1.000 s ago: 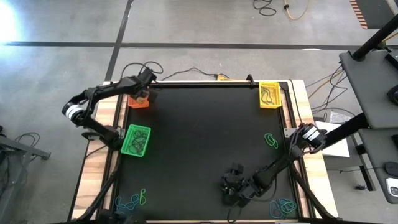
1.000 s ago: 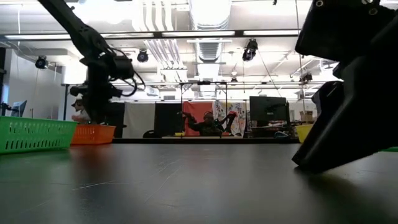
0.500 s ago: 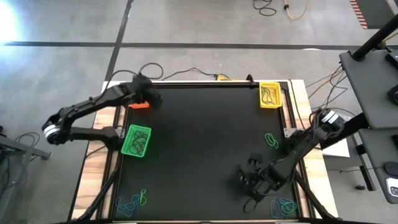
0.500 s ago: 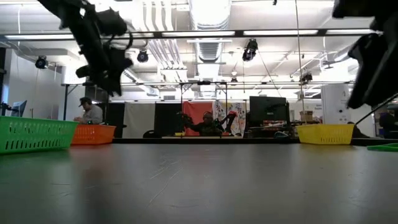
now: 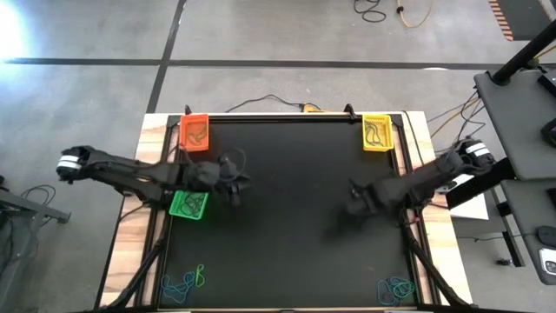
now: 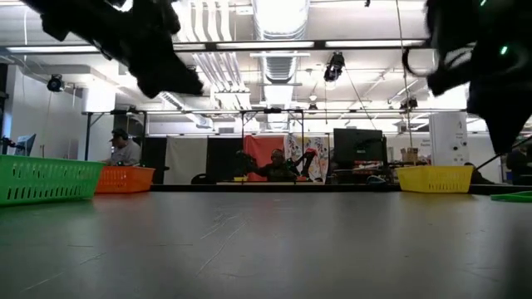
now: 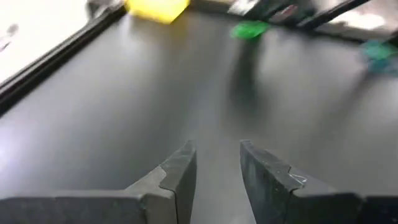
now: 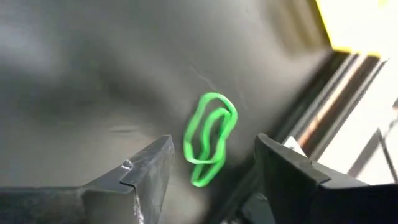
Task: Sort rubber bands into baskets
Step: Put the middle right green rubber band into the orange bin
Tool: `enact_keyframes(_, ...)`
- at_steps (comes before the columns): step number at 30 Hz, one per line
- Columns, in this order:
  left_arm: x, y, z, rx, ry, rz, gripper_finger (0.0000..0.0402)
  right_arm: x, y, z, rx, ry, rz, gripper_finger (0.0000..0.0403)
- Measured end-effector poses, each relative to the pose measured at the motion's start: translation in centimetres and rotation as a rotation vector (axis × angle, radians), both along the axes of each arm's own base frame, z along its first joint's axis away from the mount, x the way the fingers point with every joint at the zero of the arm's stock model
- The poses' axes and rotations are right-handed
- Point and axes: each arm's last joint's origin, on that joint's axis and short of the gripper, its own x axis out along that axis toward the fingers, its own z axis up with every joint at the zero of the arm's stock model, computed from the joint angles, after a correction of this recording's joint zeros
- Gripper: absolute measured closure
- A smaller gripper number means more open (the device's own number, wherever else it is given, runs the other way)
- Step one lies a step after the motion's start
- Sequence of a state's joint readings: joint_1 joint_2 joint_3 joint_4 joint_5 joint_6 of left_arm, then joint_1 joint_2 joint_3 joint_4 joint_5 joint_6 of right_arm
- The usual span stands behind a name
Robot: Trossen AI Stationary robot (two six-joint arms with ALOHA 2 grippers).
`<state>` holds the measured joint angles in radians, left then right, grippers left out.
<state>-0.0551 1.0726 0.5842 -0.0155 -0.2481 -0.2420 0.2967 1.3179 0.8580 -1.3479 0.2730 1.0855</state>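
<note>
Right tool (image 8: pixel 211 168): fingers spread, nothing pinched. Rt wrist view shows small bright green rubber band loops (image 8: pixel 210 137) lying on the black surface (image 5: pixel 295 174) between and just ahead of the two fingers, not touching either. In high view the right tool (image 5: pixel 356 207) sits right of centre; those green loops can't be made out there, hidden by the arm.

Left tool (image 7: pixel 214 165): fingers apart with a narrow gap, holding nothing. In high view the left tool (image 5: pixel 233 184) is just beside the bright green rectangular mesh basket (image 5: pixel 188 203), whose upper part the arm covers.

Other items, high view: orange mesh basket (image 5: pixel 195 132) at far left corner w/ dark bands inside; yellow mesh basket (image 5: pixel 376 133) at far right corner, also w/ bands. Blue/green band pile (image 5: pixel 183 281) at near left edge; teal/blue band pile (image 5: pixel 395 289) at near right edge.

Low view only: all 3 baskets seen side-on, contents not visible; a seated person (image 6: pixel 125 149) in the room behind. Both tools blurred dark shapes at top there.
</note>
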Motion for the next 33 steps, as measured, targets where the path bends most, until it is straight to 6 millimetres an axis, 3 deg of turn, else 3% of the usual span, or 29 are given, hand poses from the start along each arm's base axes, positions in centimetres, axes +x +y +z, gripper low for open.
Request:
enact_keyframes(5, 0.4, -2.2, -0.6, -0.008, -0.102, -0.092, 0.0302, -1.3, -4.5, -1.4, 0.085, 0.102, -0.125, 0.0224)
enact_keyframes(11, 1.2, -3.0, -1.7, -0.019, -0.108, -0.115, 0.0306, -0.3, -7.7, -1.9, 0.227, 0.034, -0.161, 0.0272)
enact_keyframes(16, 2.4, -3.3, -2.9, -0.019, -0.105, -0.115, 0.0306, -0.4, -9.9, -2.8, 0.275, 0.102, -0.188, 0.031)
enact_keyframes(26, 4.6, -3.7, -6.0, -0.009, -0.083, -0.118, 0.0306, 0.4, -11.5, -5.5, 0.446, 0.179, -0.141, 0.0343)
enact_keyframes(33, 5.1, -3.7, -7.6, -0.003, -0.033, -0.118, 0.0306, 0.6, -11.5, -6.2, 0.491, 0.188, -0.129, 0.0308)
